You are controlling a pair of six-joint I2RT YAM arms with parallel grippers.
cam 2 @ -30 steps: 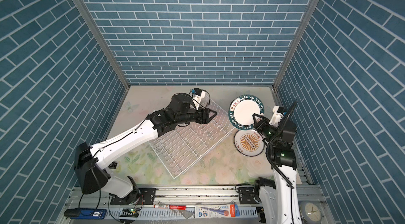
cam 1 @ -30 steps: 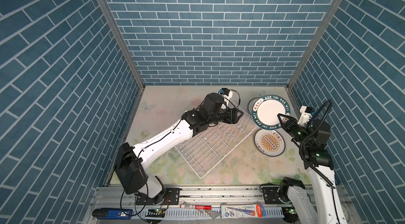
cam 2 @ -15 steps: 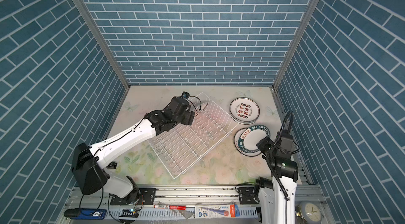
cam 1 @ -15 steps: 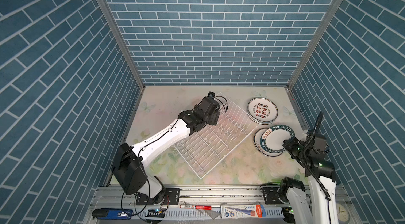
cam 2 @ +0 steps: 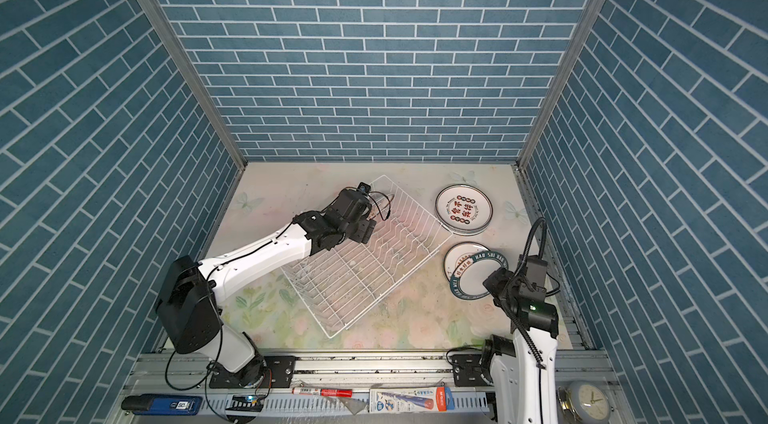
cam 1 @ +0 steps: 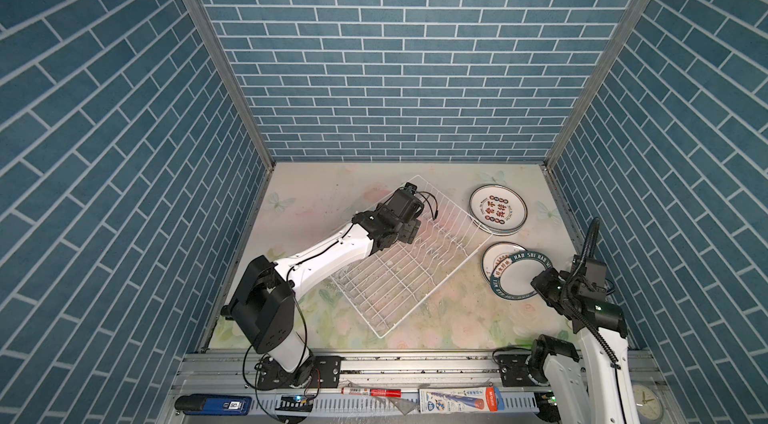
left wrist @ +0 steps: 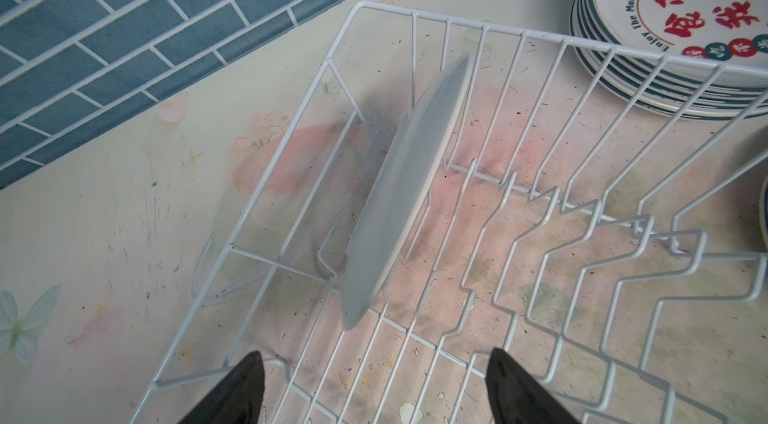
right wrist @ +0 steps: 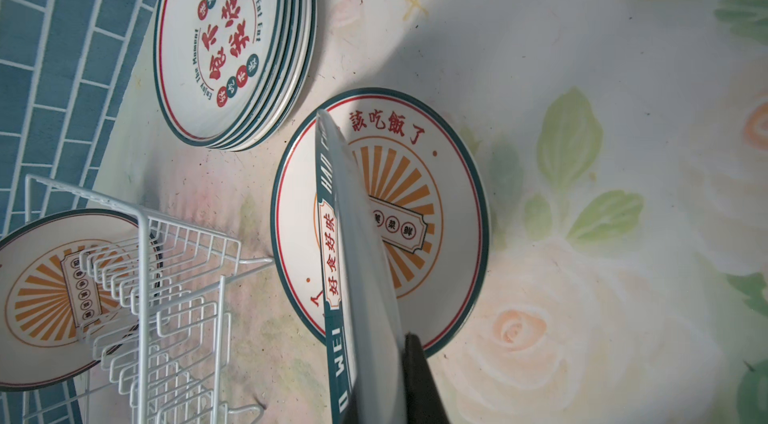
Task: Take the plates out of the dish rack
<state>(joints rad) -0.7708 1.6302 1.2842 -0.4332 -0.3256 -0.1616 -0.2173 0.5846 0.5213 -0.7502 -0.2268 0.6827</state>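
The white wire dish rack [cam 1: 395, 289] [cam 2: 353, 276] lies slantwise mid-table. One plate [left wrist: 399, 193] stands on edge in its far end, white back toward my left gripper [left wrist: 376, 380], which hangs open just before it [cam 1: 409, 231]. From the right wrist the same plate [right wrist: 41, 297] shows a sunburst face. My right gripper [right wrist: 386, 368] [cam 1: 540, 283] is shut on a green-rimmed lettered plate [right wrist: 365, 256] [cam 1: 515, 280], tilted above a sunburst plate [right wrist: 449, 202] [cam 1: 494, 258] lying flat on the table. A stack of plates [cam 1: 498, 210] [right wrist: 224, 36] sits behind it.
Blue brick walls close in on three sides. The front rail carries a blue device [cam 1: 212, 404], a red marker [cam 1: 372, 392] and a printed box [cam 1: 457, 395]. A small clock [cam 2: 588, 401] sits at the front right corner.
My left gripper pulled back from the rack's right side to its far left end and opened wider. My right arm carried the lettered plate from over the stack down toward the sunburst plate.
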